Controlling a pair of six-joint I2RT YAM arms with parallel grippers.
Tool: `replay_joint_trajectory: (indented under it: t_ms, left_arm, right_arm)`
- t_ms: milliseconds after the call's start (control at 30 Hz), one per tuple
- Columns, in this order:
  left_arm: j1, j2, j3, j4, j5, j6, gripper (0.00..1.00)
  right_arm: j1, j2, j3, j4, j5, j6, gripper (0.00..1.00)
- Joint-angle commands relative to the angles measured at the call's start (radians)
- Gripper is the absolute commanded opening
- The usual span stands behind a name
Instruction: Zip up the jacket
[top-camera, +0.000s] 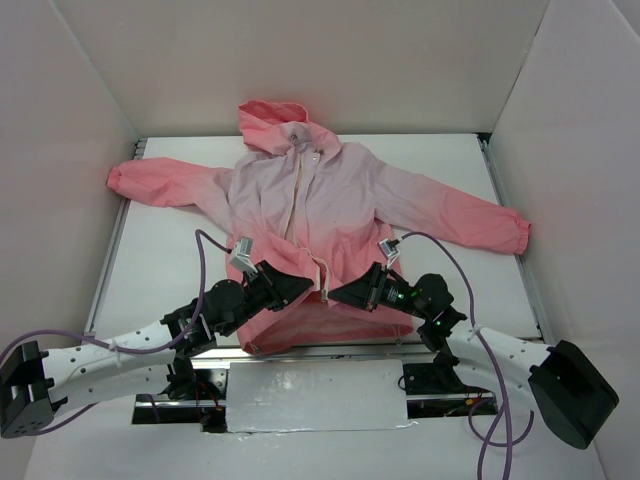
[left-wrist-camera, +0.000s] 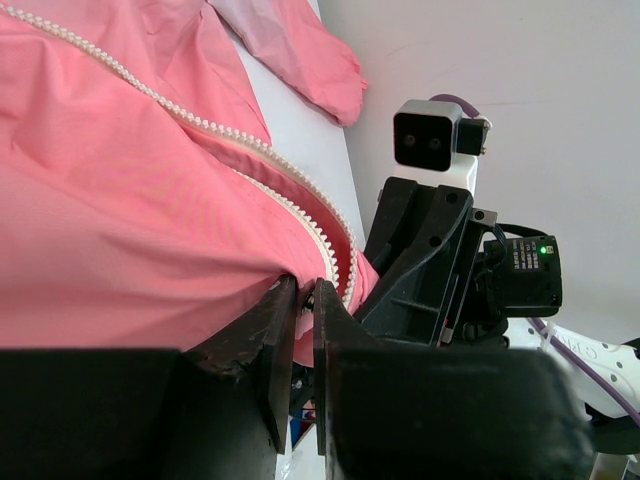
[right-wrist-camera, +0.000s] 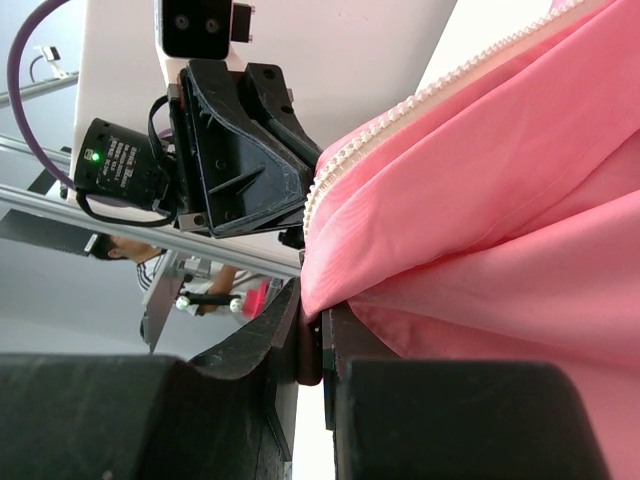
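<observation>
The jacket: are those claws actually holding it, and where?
Yes. Left gripper and right gripper each pinch the jacket at its bottom hem, either side of the zipper.

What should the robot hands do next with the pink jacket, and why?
Probably ease the two hands a little closer together so the zipper's bottom ends meet. The left gripper and right gripper each pinch the jacket at its hem beside the zipper teeth, and the two rows of teeth lie apart there.

Robot lab, white panel walls (top-camera: 85, 110), metal framing (right-wrist-camera: 40, 205)
</observation>
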Motion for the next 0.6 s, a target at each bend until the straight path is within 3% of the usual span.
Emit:
replay_joint_trajectory:
  t_ms: [0,567]
  left_arm:
    - [-0.005,-0.010,0.046,0.057,0.001,-0.009,0.00]
    - [-0.005,-0.015,0.032,0.055,-0.008,-0.027,0.00]
  right_arm:
    - [-0.013,0.006,0.031,0.096,-0.027,-0.006,0.00]
    - [-0.016,0.069,0.030,0.204,-0.059,0.020,0.00]
